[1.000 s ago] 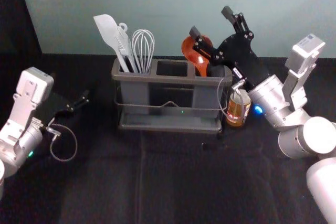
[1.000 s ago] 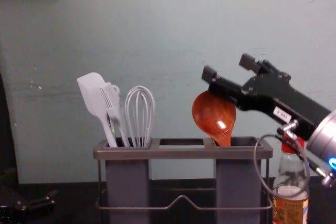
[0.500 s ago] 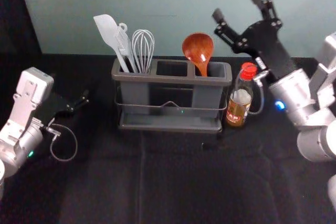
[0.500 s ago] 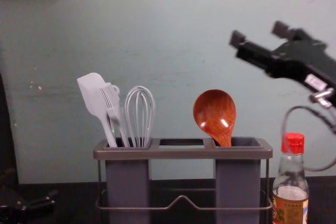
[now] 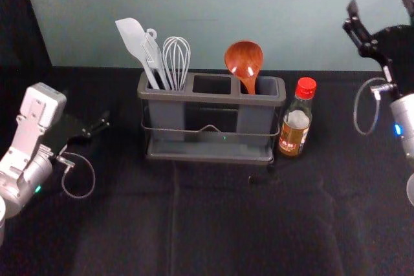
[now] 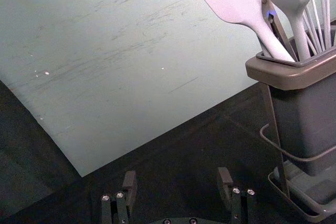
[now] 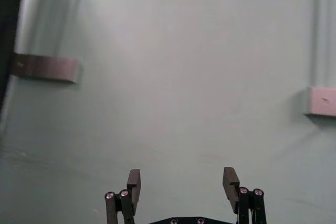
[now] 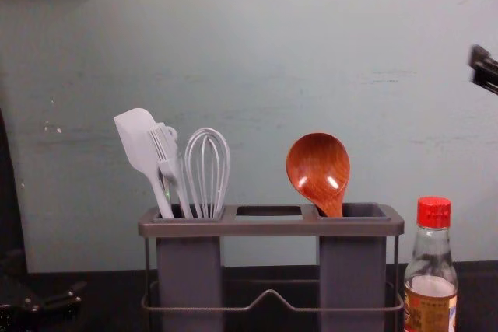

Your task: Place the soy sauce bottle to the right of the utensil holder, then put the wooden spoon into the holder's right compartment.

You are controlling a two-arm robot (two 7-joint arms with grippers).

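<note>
"Where were the arms?"

"Nearest, at the head view's left edge, the left pincer (image 5: 102, 124) sat idle over the black-covered desk (image 5: 213, 224), spread and holding nothing. The right pincer (image 5: 380, 4) hung at the upper right, also spread and bare."

"And the step in hand?"

"Both placings looked done to me, so it wanted a clean retreat: right arm out wide, its looped grey cable (image 5: 355, 113) well off the bottle's red cap (image 5: 306, 86)."

"Where was that bottle?"

"Right of centre: clear glass soy sauce bottle (image 5: 295, 130), upright, just beside the holder's right end."

"And the holder?"

"Centre of frame, a grey-brown plastic utensil holder (image 5: 213, 97). White spatula (image 5: 131, 35), pale brush (image 8: 164, 145) and whisk (image 5: 176, 56) leaned in the left compartment (image 8: 189, 270); nothing rose from the middle one. The glossy red-brown wooden spoon (image 5: 244, 59) stood bowl-up in the right compartment (image 8: 352, 270)."
</note>
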